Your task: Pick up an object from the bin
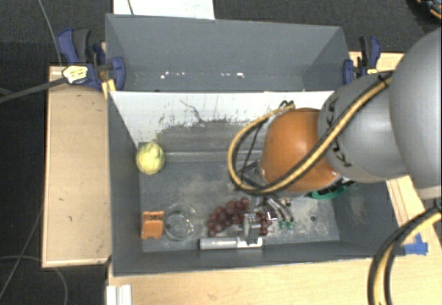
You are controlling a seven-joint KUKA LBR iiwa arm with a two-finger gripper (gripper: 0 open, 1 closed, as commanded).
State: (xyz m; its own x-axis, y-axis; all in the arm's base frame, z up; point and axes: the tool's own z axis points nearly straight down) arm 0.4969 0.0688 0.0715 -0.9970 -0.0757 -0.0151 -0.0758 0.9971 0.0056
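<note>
The grey metal bin (200, 183) holds one yellow-green round ball (150, 157), one small orange block (152, 224), one clear round glassy piece (179, 223), one bunch of dark red grapes (226, 214), one slim grey rod (221, 243), and one green thing (330, 193), mostly hidden.
</note>
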